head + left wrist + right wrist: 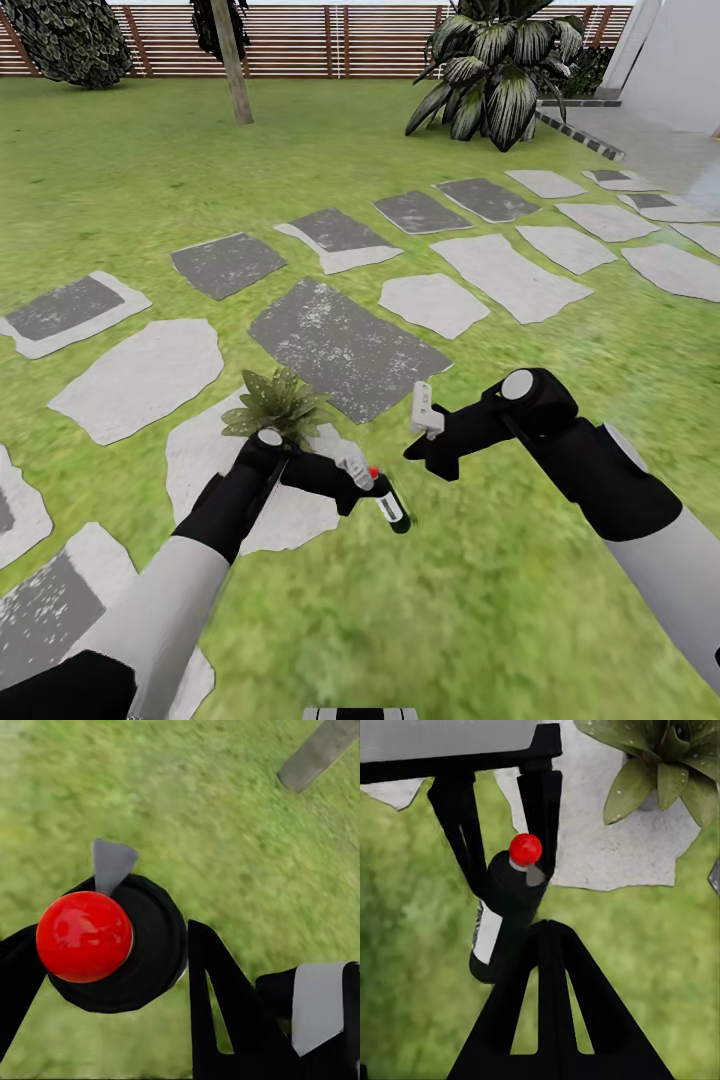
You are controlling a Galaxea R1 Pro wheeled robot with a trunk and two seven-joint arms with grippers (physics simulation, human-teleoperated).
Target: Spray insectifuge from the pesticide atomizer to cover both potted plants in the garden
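I have the left end effector (372, 487) pinched around the black neck of the pesticide atomizer (392, 506), a light, rigid, probably slick bottle, with the right end effector (424, 418) closed just beside it.

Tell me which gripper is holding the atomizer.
The left gripper: its fingers clamp the pesticide atomizer over the grass. The right gripper hangs beside it, holding nothing.

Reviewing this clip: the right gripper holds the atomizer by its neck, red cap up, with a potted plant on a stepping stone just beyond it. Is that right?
Not quite: the left gripper holds the atomizer, as the head view shows. The right gripper hangs beside it with nothing between its fingers. The rest stands: red cap up, potted plant on a stepping stone just beyond.
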